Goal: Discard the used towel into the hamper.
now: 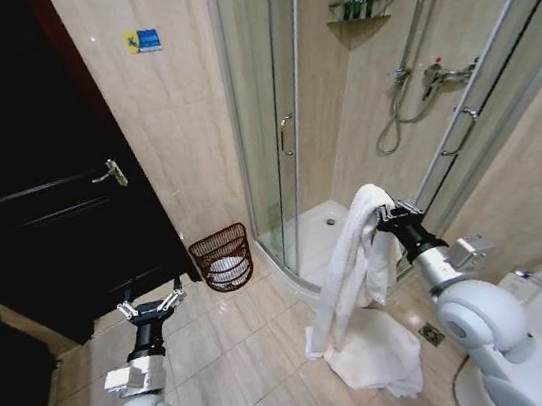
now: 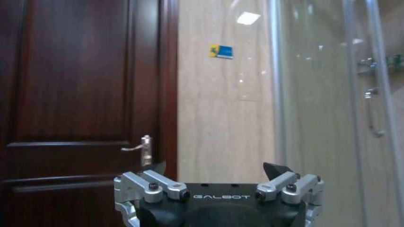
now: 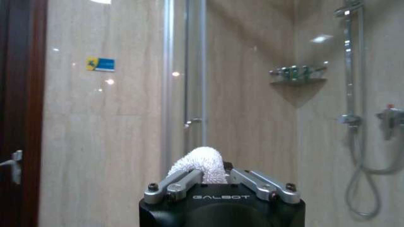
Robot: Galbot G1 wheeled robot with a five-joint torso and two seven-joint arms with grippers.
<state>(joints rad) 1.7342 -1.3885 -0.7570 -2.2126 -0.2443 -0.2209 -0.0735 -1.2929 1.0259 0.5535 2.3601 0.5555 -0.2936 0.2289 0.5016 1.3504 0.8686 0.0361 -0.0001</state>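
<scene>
One long white towel [image 1: 356,272], thick and nubbly terry, hangs folded over the right tool [image 1: 385,209], whose metal fingers are closed on the looped top of it; the two tails fall in soft folds to the glossy beige floor tiles [image 1: 223,361], where the lower end lies in a crumpled heap. In the right wrist view the pinched loop of towel [image 3: 200,163] bulges up, rounded and fuzzy, between the fingers, and the black tool body below reads "GALBOT" in pale letters. The hamper [image 1: 222,257], a small reddish-brown basket of thin woven bars with a rounded front, stands on the floor against the tiled wall, between the dark wooden door [image 1: 36,185] and the curved glass shower enclosure [image 1: 273,112], well apart from the towel; something white lies inside it. The left tool [image 1: 151,307] is held well above the floor, jaws spread wide with nothing between them. A small blue-and-yellow sticker [image 1: 142,41] sits high on the wall, its writing too small to read.
</scene>
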